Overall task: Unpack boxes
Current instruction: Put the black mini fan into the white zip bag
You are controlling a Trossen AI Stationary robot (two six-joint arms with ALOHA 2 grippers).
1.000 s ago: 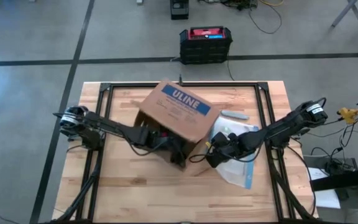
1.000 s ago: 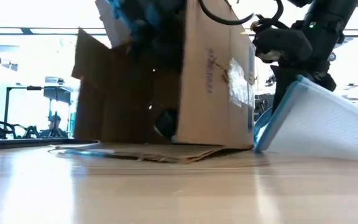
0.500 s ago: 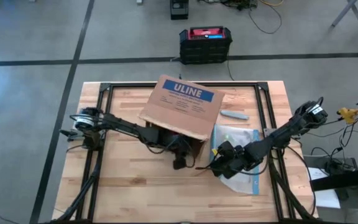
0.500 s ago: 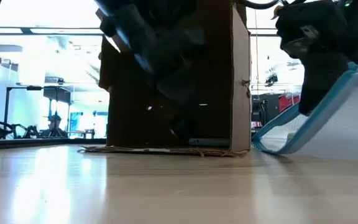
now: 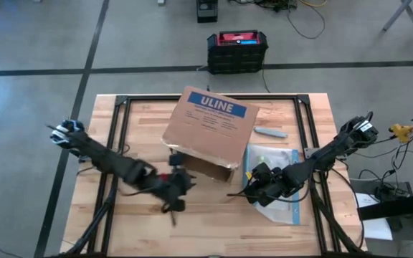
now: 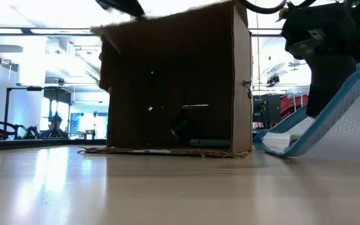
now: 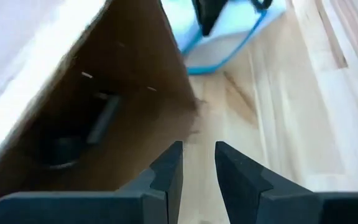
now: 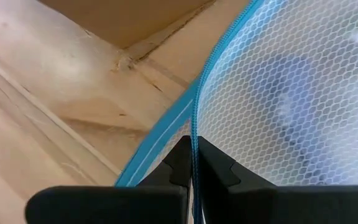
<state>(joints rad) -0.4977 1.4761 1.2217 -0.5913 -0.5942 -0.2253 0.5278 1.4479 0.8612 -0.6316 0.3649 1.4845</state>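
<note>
Box [image 5: 208, 130] lies on its side mid-table, open mouth facing front for reaching in. Left gripper [image 7: 197, 165] just outside it, fingers slightly apart, probably empty. Right gripper [image 8: 192, 163] pinches pouch [image 5: 277, 179] edge, tilting it beside the box

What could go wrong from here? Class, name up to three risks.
1. The right tool is shut on the pouch edge, lifting it; it may slip free or tear.
2. The pouch hangs close beside the box; a swing might knock the box.
3. The left tool, slightly open and empty, sits outside the box mouth; dark items inside may be hard to reach without pushing the box.
</note>
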